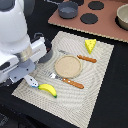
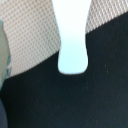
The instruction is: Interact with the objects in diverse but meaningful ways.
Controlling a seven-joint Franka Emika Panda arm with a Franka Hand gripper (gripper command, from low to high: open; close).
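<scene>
The banana (image 1: 48,89) and cheese wedge (image 1: 90,45) are seen lying untouched on the mat (image 1: 95,95). The gripper (image 1: 22,70) is poised near the white-and-blue tool (image 1: 32,82); its jaws are spread wide, so most handling is judged left to do

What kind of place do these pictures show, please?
Probably a toy kitchen set on a tabletop: a placemat holding a round plate, fork and knife, plus a play stove.
</scene>
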